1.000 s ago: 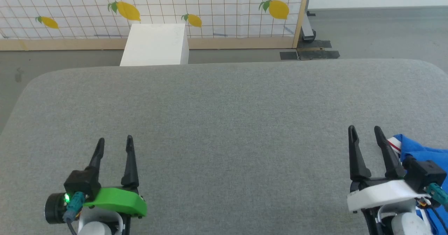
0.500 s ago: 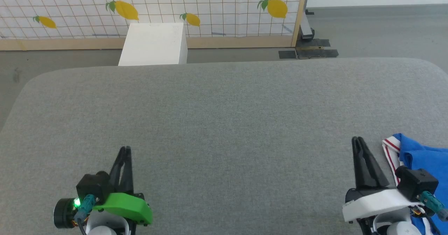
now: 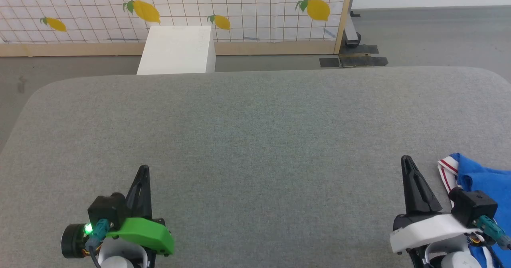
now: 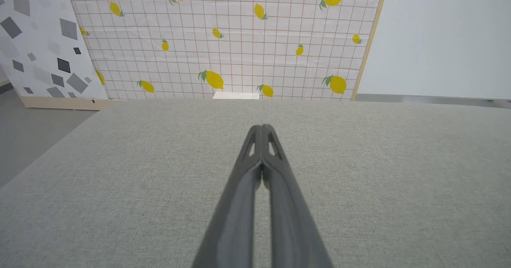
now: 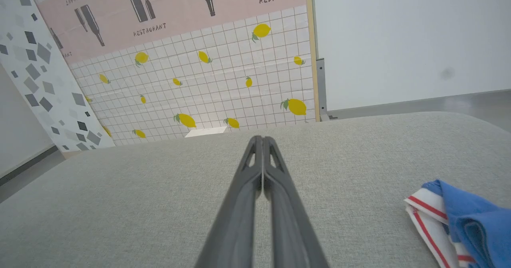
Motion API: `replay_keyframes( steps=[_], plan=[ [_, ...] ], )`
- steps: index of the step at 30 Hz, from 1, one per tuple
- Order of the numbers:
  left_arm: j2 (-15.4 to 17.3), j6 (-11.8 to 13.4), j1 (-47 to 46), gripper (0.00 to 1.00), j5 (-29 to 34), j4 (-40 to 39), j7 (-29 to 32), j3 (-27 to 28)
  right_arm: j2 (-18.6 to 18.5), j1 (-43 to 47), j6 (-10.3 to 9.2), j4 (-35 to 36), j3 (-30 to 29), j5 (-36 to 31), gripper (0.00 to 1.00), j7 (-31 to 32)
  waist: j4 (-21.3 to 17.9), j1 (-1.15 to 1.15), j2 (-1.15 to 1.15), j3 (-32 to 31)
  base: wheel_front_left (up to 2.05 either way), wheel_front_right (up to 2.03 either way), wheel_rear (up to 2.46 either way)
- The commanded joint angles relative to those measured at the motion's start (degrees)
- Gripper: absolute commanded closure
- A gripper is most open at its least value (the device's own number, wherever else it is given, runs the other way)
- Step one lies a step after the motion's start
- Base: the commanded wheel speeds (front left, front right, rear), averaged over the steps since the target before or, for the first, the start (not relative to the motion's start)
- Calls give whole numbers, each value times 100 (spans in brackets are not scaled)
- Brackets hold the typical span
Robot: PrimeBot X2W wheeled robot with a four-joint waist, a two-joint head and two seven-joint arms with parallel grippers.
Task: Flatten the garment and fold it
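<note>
The garment (image 3: 481, 180), royal blue with red-and-white striped trim, lies bunched at the table's near right edge, partly cut off by the head view. In the right wrist view the garment (image 5: 459, 220) sits low on the right. My right gripper (image 3: 406, 160) is shut with nothing in it, just left of the garment and apart from it; its tips (image 5: 261, 139) press together. My left gripper (image 3: 143, 169) stands at the near left, shut on nothing, fingers closed together (image 4: 261, 127) over bare cloth.
A grey fabric-covered table (image 3: 255, 116) fills the middle. Beyond its far edge stands a white box (image 3: 177, 50) on the floor, in front of a lemon-patterned panel (image 3: 179, 8). Dark floor plates (image 3: 353, 61) lie at the panel's right end.
Both grippers have gone from open to shut. Both have sunk a little.
</note>
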State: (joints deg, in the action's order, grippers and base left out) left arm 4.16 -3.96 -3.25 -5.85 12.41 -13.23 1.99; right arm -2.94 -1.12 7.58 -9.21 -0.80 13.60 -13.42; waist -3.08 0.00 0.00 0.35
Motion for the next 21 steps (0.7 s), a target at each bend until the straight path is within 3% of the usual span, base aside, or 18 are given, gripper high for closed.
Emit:
replay_keyframes(
  steps=[1, 21],
  plan=[
    [-14, 39, 37, 100, 51, -41, 24, -9, 1, 13, -1, 50, 3, -69, 100, 49, 4, 0, 0, 0, 0, 0, 0],
    [-34, 103, 89, 100, 146, -255, 255, -43, 2, 31, -2, 205, 17, -298, 100, 279, 58, 0, 0, -7, 0, 0, 0]
  ],
)
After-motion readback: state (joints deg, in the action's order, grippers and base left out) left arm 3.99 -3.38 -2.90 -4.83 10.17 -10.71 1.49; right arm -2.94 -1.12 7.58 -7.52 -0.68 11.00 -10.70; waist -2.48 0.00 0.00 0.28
